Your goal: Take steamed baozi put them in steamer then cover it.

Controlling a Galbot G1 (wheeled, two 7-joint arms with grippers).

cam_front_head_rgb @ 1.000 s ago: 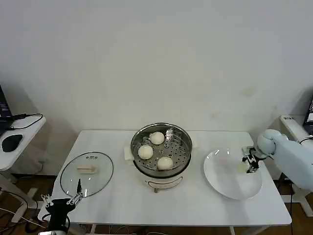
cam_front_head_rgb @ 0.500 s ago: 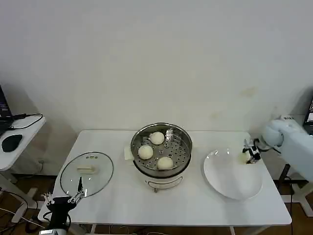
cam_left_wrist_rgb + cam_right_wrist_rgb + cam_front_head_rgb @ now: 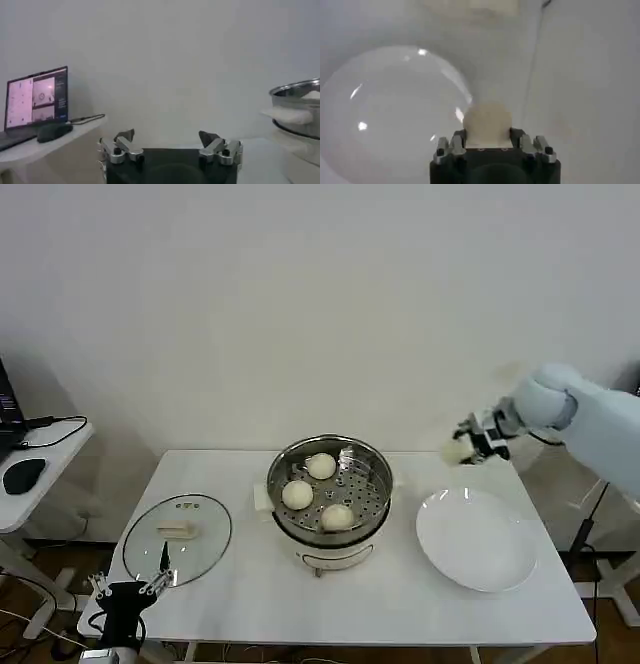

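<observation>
Right gripper (image 3: 466, 446) carries a bun (image 3: 455, 452) above the table (image 3: 400, 594).
Its fingers clamp the bun, raised between steamer (image 3: 330, 489) and plate (image 3: 478, 538). Left gripper (image 3: 125, 592) waits open beside the lid (image 3: 178, 538).

Three cream-white steamed baozi (image 3: 319, 493) sit on the perforated tray of the open stainless-steel steamer (image 3: 372, 461) at mid-worktop. A fourth baozi (image 3: 487, 122) hangs in the air above the worktop, pinched between the right gripper's (image 3: 474, 441) fingers. The glass cover (image 3: 178, 536) lies flat left of the steamer, handle up.
</observation>
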